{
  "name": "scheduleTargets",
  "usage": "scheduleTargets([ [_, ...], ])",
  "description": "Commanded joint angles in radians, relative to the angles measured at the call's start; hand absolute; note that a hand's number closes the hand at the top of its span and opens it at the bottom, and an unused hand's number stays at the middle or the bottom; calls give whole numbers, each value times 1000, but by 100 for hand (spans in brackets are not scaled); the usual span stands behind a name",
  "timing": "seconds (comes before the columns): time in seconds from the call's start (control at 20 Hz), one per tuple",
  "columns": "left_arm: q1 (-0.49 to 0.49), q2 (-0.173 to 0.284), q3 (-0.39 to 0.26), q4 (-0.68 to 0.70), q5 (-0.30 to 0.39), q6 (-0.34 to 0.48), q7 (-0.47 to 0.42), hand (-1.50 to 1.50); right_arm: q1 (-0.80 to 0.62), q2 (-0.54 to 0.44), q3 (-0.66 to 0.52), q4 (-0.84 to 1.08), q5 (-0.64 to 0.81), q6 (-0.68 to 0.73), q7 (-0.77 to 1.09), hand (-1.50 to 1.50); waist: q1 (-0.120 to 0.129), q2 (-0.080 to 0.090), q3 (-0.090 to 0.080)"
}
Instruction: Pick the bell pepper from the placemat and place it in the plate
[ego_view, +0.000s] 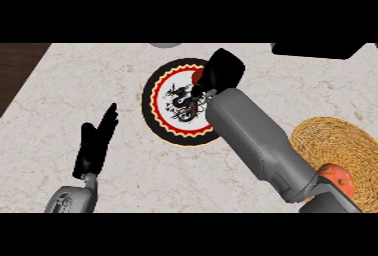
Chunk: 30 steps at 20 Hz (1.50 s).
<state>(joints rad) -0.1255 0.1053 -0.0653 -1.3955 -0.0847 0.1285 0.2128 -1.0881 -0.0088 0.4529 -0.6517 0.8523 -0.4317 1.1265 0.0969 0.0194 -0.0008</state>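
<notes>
The right hand (221, 70) hangs over the far rim of the plate (159, 107), its grey forearm crossing the plate's right side. Its fingers curl downward, and a sliver of red shows just beside them, so the hand appears clamped on the pepper (197, 76), though most of it is hidden. The woven placemat (332, 137) lies well to the right; an orange-red fruit (336, 177) rests on it near the forearm. The left hand (96, 142) rests open at the lower left, fingers straight. The step in hand looks like the placing: the next move probably calls for lowering over the plate's middle and opening the fingers.
</notes>
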Motion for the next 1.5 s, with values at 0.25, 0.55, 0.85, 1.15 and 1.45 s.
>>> scheduleTargets([
  [0.25,-6,2,19,-20,-2,16,17,0,60,9,98,38,-323,-38,-17,-150,-14,-5,1],
  [0.55,7,29,42,-33,13,-3,34,0,94,9,149,-83,-353,-280,-198,-150,-37,-9,2],
  [0.85,53,17,37,-63,11,12,25,0,138,9,56,-216,-368,-601,-303,-150,-50,-15,3],
  [1.15,64,45,83,-30,48,-26,-14,0,303,9,119,-364,-506,-673,-464,-150,-72,-15,1],
  [1.45,67,7,45,-60,17,-5,-3,0,312,9,141,-331,-709,-684,-720,-150,-71,-14,1],
])
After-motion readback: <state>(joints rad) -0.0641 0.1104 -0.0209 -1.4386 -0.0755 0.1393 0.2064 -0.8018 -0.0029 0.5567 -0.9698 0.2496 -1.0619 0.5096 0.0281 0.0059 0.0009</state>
